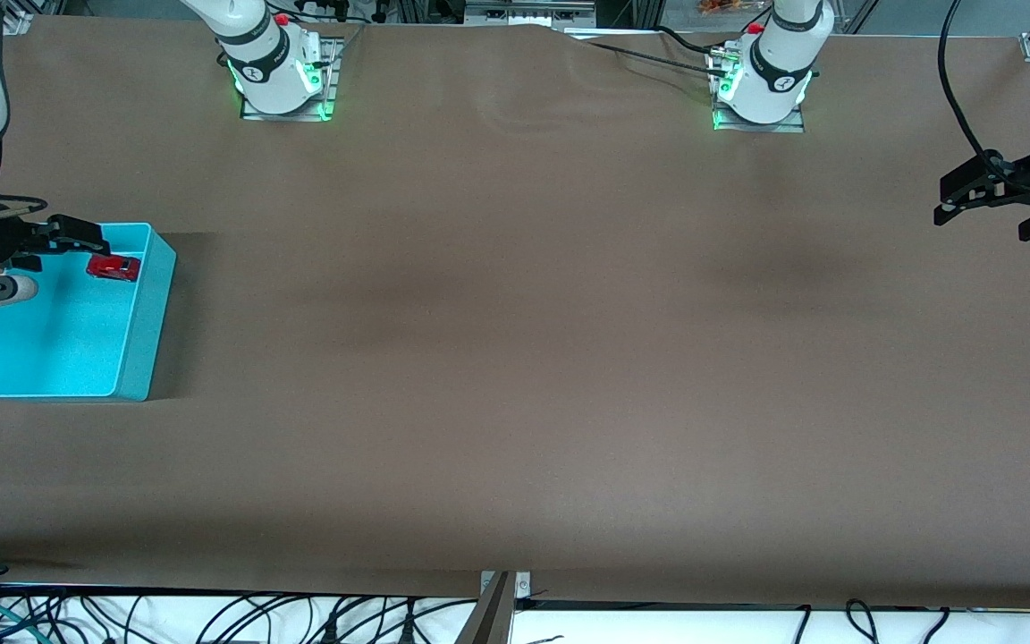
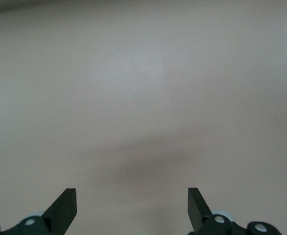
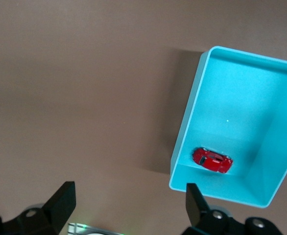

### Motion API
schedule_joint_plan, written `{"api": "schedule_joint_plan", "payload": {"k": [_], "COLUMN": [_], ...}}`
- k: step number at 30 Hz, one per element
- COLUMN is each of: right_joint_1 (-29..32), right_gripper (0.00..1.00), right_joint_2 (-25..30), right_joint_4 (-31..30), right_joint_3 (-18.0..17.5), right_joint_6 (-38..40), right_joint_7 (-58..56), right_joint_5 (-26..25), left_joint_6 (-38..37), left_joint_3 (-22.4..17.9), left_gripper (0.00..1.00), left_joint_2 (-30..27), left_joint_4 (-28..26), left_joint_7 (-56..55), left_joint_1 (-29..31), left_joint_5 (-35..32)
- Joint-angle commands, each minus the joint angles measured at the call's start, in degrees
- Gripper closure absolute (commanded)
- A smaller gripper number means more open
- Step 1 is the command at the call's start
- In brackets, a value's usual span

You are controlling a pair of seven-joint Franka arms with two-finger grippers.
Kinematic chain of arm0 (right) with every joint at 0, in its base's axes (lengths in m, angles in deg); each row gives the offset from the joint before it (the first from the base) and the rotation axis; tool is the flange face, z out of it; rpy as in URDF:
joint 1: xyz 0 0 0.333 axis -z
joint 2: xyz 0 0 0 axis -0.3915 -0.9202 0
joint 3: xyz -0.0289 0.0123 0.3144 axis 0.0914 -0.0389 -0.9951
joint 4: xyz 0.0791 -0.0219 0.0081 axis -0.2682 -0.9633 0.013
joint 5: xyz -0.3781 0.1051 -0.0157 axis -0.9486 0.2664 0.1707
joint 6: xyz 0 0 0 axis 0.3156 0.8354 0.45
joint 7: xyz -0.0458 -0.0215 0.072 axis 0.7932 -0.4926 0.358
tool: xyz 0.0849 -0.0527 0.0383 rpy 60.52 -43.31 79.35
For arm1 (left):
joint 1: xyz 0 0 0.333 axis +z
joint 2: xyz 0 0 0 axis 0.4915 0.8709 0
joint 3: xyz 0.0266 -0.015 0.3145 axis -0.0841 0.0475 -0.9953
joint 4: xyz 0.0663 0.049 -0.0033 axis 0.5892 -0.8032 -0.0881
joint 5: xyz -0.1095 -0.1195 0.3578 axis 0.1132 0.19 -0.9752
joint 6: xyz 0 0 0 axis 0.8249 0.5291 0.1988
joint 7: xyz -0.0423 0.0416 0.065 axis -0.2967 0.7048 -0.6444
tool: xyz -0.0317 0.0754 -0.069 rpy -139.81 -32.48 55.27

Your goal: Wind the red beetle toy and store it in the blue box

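The red beetle toy [image 1: 113,266] lies on the floor of the blue box [image 1: 144,335], in the corner farther from the front camera. The box stands at the right arm's end of the table. My right gripper [image 1: 68,265] hangs open and empty over that end of the box, apart from the toy. Its wrist view shows the toy [image 3: 212,160] inside the box [image 3: 186,122], off to one side of its spread fingers [image 3: 129,205]. My left gripper [image 1: 984,224] waits open and empty over bare table at the left arm's end; its wrist view [image 2: 132,208] shows only the brown surface.
The brown table [image 1: 515,358] spreads wide between the box and the left gripper. The two arm bases [image 1: 278,76] [image 1: 761,85] stand along the edge farthest from the front camera. Cables hang below the near edge.
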Motion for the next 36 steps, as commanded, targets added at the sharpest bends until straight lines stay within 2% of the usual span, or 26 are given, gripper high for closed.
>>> {"api": "schedule_joint_plan", "payload": {"k": [1,14,36], "right_joint_1": [-0.67,-1.37,-1.37], "right_gripper": [0.00,0.00,0.00], "right_joint_2": [4.40,12.31,7.22], "right_joint_4": [-4.10,-13.77,-4.90], "right_joint_3": [-1.53,-3.64,-3.82], "right_joint_6": [0.13,-4.79,-4.17], "right_joint_7": [8.70,11.79,11.26], "right_joint_5": [-1.54,-3.92,-3.04], "left_joint_6": [-1.52,-1.52,-1.52], "left_joint_3": [0.09,-0.09,0.00], "left_gripper": [0.00,0.00,0.00], "left_joint_2": [0.68,0.68,0.68], "left_joint_4": [1.94,1.94,1.94], "left_joint_7": [-0.58,-0.50,-0.50], "left_joint_1": [-0.21,-0.21,-0.21], "left_joint_5": [-0.96,-0.96,-0.96]}}
